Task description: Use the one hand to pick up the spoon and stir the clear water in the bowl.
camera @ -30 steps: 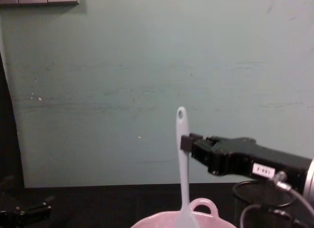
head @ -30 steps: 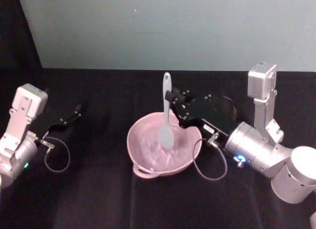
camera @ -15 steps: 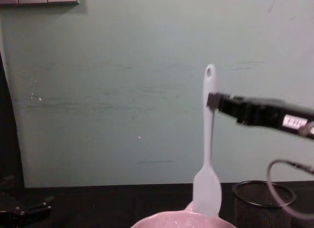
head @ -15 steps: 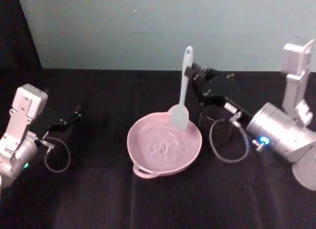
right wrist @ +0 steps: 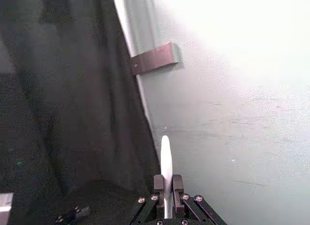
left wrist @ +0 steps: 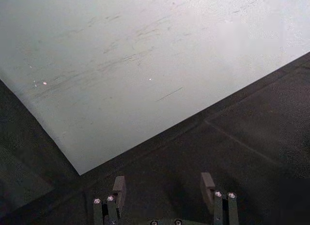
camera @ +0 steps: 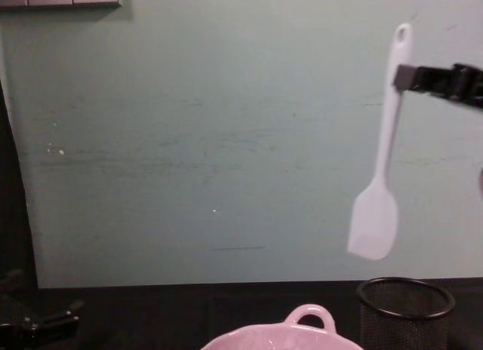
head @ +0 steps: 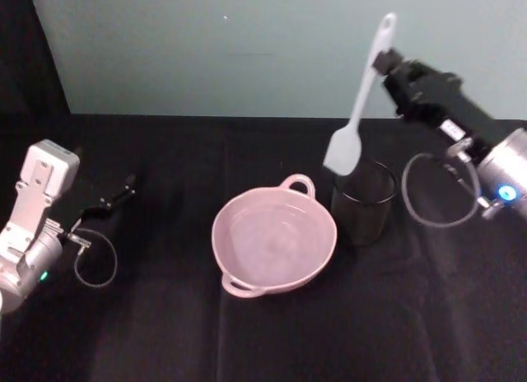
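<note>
The right gripper point(head: 387, 62) pinches the white spoon point(head: 356, 110) near its handle tip, head hanging above the mesh cup point(head: 362, 202) just beside the pink bowl point(head: 274, 240). Pinched so high, it could swing or slip. The left gripper point(left wrist: 162, 191), well apart from the bowl, is open

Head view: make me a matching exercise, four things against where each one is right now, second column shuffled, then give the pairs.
Things:
1. spoon
2. pink bowl
3. black wire-mesh cup
4. left pincer

Places:
A. on the table just to the right of the bowl
B. low over the table at the far left, open
C. held up in the air by the right pincer, head hanging above the mesh cup
D. middle of the black table, loop handle toward the wall

Pairs: 1-C, 2-D, 3-A, 4-B
</note>
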{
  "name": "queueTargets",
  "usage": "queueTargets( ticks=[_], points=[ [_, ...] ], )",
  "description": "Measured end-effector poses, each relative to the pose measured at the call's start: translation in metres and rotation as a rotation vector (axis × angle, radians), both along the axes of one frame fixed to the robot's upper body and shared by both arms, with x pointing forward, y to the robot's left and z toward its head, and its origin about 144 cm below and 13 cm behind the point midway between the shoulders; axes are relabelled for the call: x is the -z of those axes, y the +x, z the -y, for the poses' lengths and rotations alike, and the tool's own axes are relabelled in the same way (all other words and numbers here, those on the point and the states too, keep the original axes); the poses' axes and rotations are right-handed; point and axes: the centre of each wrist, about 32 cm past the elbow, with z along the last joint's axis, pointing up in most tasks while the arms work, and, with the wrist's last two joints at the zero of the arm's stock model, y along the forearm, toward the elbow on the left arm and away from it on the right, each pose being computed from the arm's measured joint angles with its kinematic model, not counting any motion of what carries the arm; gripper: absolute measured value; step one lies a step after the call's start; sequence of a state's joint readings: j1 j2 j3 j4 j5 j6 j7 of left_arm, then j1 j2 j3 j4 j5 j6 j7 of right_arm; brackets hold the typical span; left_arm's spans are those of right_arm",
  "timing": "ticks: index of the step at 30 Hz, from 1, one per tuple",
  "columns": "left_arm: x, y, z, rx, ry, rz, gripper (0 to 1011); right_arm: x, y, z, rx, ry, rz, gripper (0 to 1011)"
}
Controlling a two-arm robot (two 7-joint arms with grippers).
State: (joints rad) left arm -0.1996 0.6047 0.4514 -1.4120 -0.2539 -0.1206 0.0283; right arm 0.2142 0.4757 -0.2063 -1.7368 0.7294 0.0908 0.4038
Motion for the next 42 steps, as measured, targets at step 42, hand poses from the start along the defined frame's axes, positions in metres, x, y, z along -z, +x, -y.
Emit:
queueTargets(
  ticks=[42],
  points=[
    [0.000,0.000,0.000,0.000,0.000,0.000,1011,0.081,0.021,0.020,0.139,0.143,-0.184,121]
  ],
)
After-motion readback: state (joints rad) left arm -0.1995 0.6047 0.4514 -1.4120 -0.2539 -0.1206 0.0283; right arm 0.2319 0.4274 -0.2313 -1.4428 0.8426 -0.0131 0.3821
